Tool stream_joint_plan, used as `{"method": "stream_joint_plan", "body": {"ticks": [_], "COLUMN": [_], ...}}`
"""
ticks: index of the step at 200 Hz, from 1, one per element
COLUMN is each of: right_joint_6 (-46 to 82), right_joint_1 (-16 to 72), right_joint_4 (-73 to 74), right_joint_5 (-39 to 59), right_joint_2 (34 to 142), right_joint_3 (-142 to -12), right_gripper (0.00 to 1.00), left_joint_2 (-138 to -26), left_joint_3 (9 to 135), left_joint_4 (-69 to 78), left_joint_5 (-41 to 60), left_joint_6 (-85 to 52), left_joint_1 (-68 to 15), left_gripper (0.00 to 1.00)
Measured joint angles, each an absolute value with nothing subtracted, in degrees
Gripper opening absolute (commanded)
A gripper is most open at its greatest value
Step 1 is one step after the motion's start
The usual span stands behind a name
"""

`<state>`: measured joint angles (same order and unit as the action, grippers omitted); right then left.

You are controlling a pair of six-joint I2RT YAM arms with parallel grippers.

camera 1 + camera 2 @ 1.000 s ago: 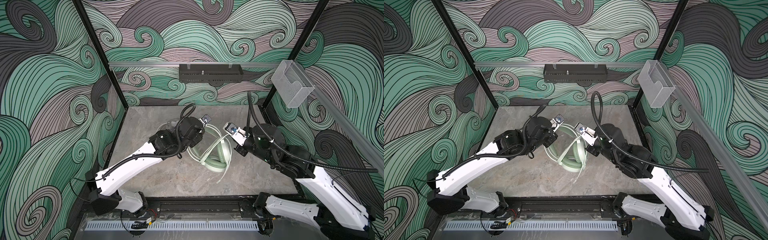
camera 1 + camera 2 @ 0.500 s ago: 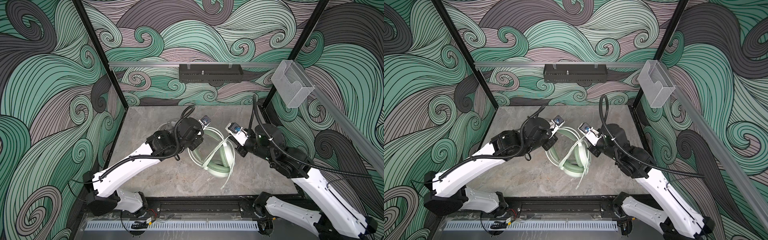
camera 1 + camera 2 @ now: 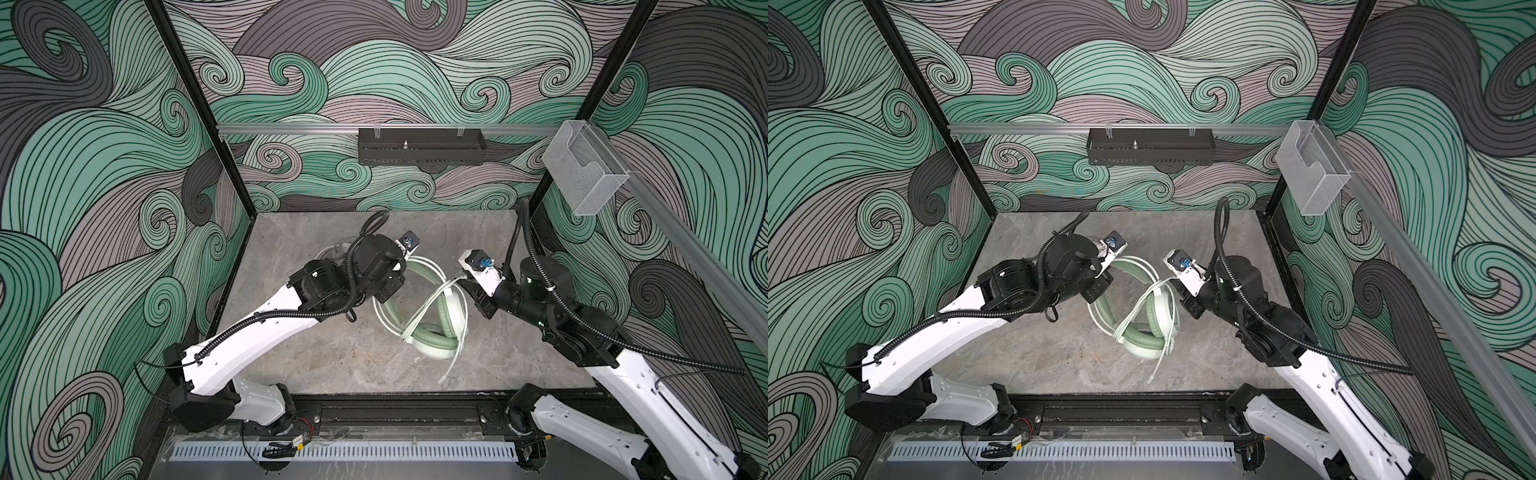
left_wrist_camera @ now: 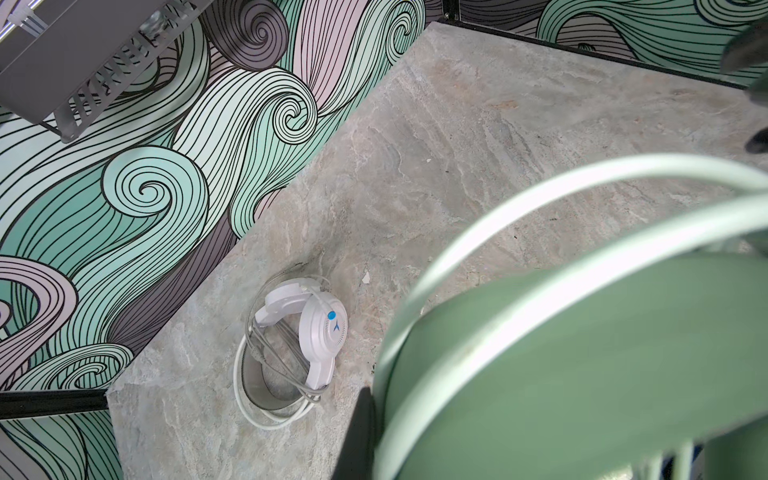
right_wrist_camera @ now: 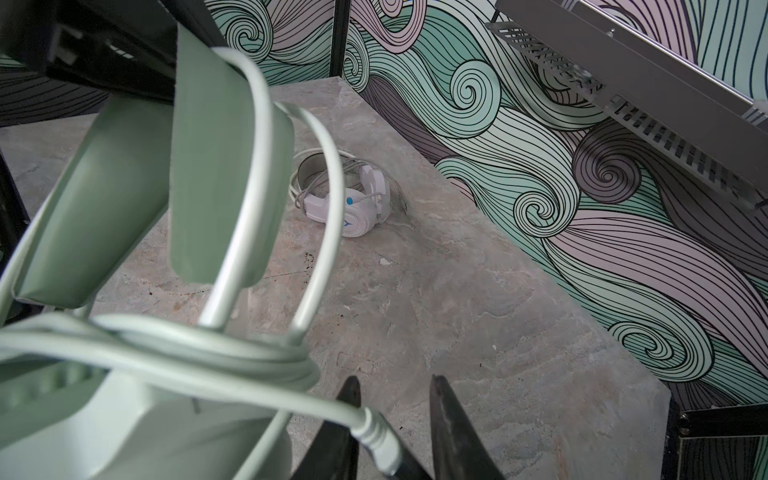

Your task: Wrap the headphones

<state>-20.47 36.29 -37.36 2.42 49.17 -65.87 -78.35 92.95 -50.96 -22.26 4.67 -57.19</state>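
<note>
Now gripping mint headset [image 3: 432,347] by the headband with left fingers [image 4: 361,432] clenched, mid-bench [image 3: 332,365], cable looped round it. Got right fingers [image 5: 453,432] released, cable end [image 5: 374,434] lying loose between them. Seeing white headset [image 4: 322,332] farther back on the bench

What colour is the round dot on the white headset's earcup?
Blue. The dot on the white headset shows best in the left wrist view.

Matt mint headset [image 3: 430,354]; smooth plastic white headset [image 4: 323,332]; stone-look tabletop [image 3: 316,365].
</note>
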Motion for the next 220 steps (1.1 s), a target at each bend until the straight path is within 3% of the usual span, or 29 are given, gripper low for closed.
{"method": "stream_joint_plan", "body": {"ticks": [18,48,90,150,220], "right_joint_6": [-20.16,-18.83,-16.10,-11.11,-6.79], "right_joint_1": [35.88,34.30,30.81,27.03,26.92], "right_joint_4": [-37.21,-37.10,-37.10,-37.78,-38.50], "right_joint_5": [1.76,0.38,-0.40,-6.44,-13.61], "right_joint_2": [48.93,49.08,49.89,51.64,51.57], "right_joint_3": [-64.95,-63.70,-63.37,-64.23,-69.12], "right_gripper": [0.54,0.62,0.64,0.88,0.99], "left_joint_2": [-78.67,-79.77,-79.83,-82.32,-91.79], "left_joint_3": [93.71,95.98,96.01,96.64,94.45], "left_joint_4": [-52.27,-54.22,-56.42,-60.10,-56.29], "left_joint_5": [-22.28,-22.31,-22.57,-22.68,-20.03], "left_joint_6": [3.79,1.91,-1.15,-7.81,-24.01], "left_joint_1": [-57.19,-57.19,-57.17,-55.72,-48.99], "left_gripper": [0.00,0.00,0.00,0.00,0.00]}}
